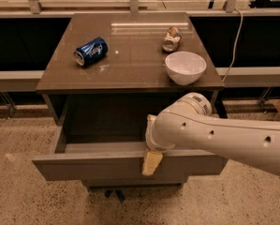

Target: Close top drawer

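Pushing straight and level toward the worktop's back edge seems best: the top drawer stands pulled well out below the front edge, and the gripper hangs over its front panel, slightly right of middle. It is released, not clenched.

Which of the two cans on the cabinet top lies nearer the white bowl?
The silver-brown can, just behind the white bowl; the blue can lies left. The gripper is at the front edge of the open top drawer.
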